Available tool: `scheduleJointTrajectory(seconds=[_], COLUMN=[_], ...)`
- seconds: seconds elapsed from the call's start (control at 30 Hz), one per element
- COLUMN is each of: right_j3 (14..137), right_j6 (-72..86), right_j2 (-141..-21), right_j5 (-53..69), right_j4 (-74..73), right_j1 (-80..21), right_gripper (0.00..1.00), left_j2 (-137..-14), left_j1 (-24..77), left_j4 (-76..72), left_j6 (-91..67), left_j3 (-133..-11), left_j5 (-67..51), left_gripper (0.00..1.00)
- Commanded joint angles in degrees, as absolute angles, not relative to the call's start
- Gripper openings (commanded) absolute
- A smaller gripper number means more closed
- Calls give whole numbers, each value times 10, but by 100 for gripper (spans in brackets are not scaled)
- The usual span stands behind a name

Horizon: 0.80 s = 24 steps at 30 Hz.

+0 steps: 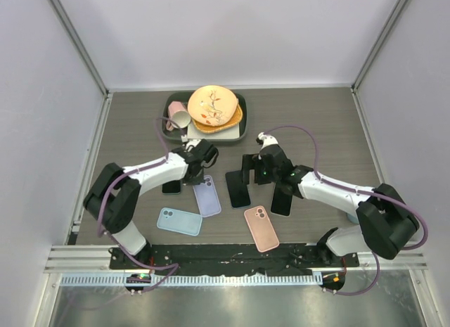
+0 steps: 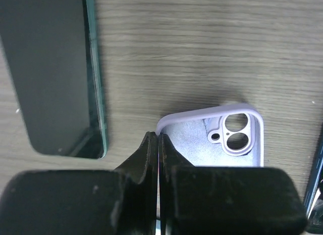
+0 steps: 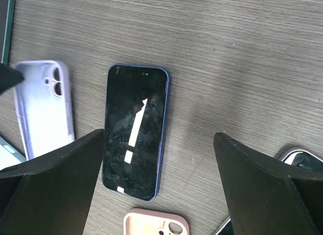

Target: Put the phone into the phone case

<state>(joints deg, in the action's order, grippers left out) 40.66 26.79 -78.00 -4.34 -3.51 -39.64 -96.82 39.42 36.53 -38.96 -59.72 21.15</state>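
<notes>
A lavender phone case lies open side up left of centre; it also shows in the left wrist view and the right wrist view. My left gripper is shut on the case's rim at its camera-end corner. A blue-edged phone lies screen up just right of the case. My right gripper is wide open above that phone's right edge, holding nothing.
A dark green-edged phone lies left of the lavender case. Another phone lies to the right. A pink case and a light blue case lie nearer. A tray with plates and a cup stands behind.
</notes>
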Motion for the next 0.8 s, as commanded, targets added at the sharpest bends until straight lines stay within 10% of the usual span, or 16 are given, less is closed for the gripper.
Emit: scheduleJointTrajectory(seconds=[0.0,0.17,0.23,0.3,0.77], right_j3=[433,435,435,434,419], right_j6=[249,241,236,233,225], right_j2=[-795,-797,-793,-785,-731], right_j5=[-32,-27,-24,-24,15], right_j4=[-12,-9,-10,-13,-26], right_j1=[-396,-396,-396,-396,-367], right_gripper=[94,94,94,94,96], left_j2=[-901,-857,-852,-853,-906], left_j1=[385,395,395,395,383], left_j4=[359,301,302,316,219], left_j6=[-507,-469,-427,-367,-7], left_j3=[-556,-533,-532,-540,-576], left_j5=[273,221,236,248,60], left_gripper=[0,17,54,64,56])
